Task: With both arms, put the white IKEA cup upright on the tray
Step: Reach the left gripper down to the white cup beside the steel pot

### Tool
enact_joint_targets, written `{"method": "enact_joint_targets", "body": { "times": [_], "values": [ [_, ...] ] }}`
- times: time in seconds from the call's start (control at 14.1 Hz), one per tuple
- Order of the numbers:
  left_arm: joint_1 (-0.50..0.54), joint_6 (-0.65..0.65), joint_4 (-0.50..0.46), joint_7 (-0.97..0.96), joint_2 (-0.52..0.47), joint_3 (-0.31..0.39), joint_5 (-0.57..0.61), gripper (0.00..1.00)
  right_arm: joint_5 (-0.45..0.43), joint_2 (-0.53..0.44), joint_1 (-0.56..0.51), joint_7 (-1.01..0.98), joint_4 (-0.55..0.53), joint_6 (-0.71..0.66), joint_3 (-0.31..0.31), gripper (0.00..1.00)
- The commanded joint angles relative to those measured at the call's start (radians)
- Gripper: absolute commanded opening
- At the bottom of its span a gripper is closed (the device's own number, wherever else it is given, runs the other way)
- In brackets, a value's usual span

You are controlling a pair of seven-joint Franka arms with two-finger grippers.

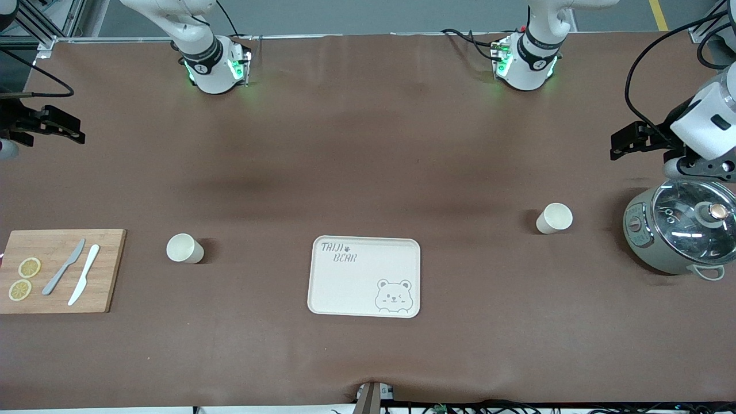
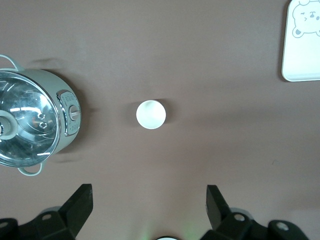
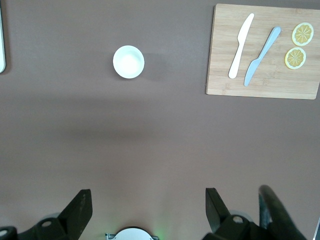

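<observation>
Risk: toppling either cup, caused by 1 finger clipping the rim on the way down; thin walls, light, likely to slide or roll.
Left gripper (image 2: 147, 210): spread wide, holding nothing, touching nothing; high over bare table beside the pot (image 1: 678, 231).
Right gripper (image 3: 147, 210): spread wide, empty, clear of everything; up over bare table.
Cup 1 (image 2: 150, 114): upright, below and ahead of the left gripper, between pot and tray.
Cup 2 (image 3: 128, 61): upright, below and ahead of the right gripper, between cutting board (image 1: 57, 270) and tray.
Tray (image 1: 364, 276): bare, between the 2 cups, well apart from both grippers.
</observation>
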Motion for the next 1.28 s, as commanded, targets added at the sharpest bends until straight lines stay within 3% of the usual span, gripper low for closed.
{"method": "enact_joint_targets", "body": {
  "times": [0.0, 0.5, 0.85, 1.06, 1.21],
  "values": [
    [0.002, -0.008, 0.02, -0.005, 0.008, -0.004, 0.018, 1.0, -0.017, -0.005, -0.025, -0.01, 0.014, -0.016, 0.033, 1.0],
    [0.0, 0.0, -0.009, 0.001, 0.028, -0.017, 0.016, 1.0, -0.005, -0.005, -0.003, 0.005, 0.047, -0.054, 0.056, 1.0],
    [0.002, 0.242, -0.245, -0.01, -0.046, -0.02, -0.01, 1.0, 0.029, 0.001, -0.005, 0.003, 0.044, -0.03, 0.051, 1.0],
    [0.0, 0.305, -0.296, -0.01, -0.035, -0.038, -0.012, 1.0, 0.038, 0.004, -0.01, 0.003, 0.027, 0.041, 0.051, 1.0],
    [0.002, 0.397, -0.383, -0.011, -0.046, -0.055, -0.012, 1.0, 0.041, 0.004, -0.011, 0.031, 0.027, 0.071, 0.05, 1.0]
  ]
}}
